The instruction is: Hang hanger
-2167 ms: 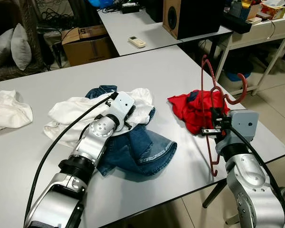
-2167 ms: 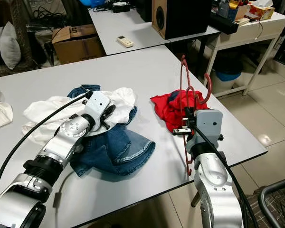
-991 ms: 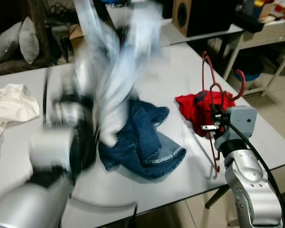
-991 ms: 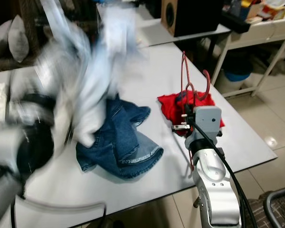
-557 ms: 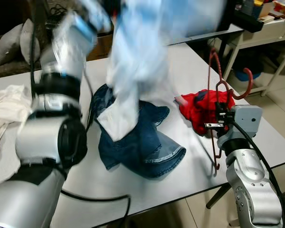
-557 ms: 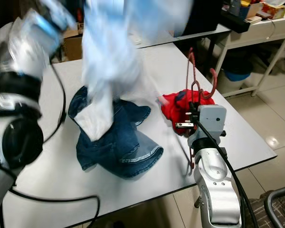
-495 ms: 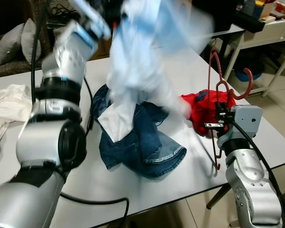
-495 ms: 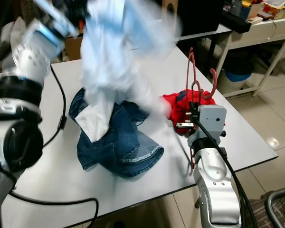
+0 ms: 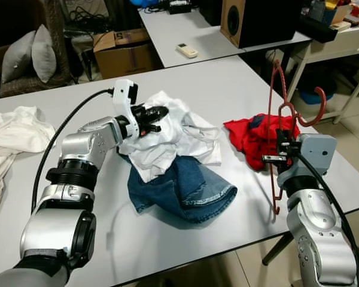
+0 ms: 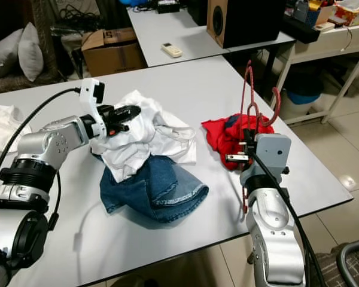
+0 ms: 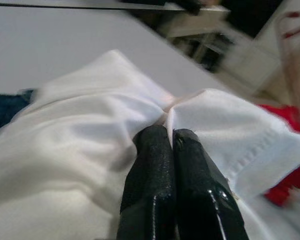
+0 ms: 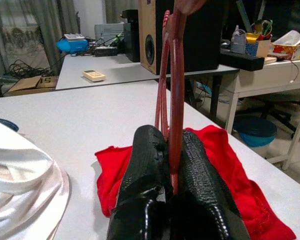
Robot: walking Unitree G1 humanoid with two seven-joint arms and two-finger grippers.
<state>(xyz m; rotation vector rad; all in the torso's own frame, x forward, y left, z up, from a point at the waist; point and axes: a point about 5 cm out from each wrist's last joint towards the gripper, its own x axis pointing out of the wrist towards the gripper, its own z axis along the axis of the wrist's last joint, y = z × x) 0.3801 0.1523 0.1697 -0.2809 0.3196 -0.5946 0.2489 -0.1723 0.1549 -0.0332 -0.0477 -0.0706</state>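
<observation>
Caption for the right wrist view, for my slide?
Right gripper shut on a red hanger, above a red garment on the white table.

Both head views look forward and down across the grey rectangular worktop point(image 9: 239, 89), sharing it. Each wrist view looks closely along its own tool's black fingers.
</observation>
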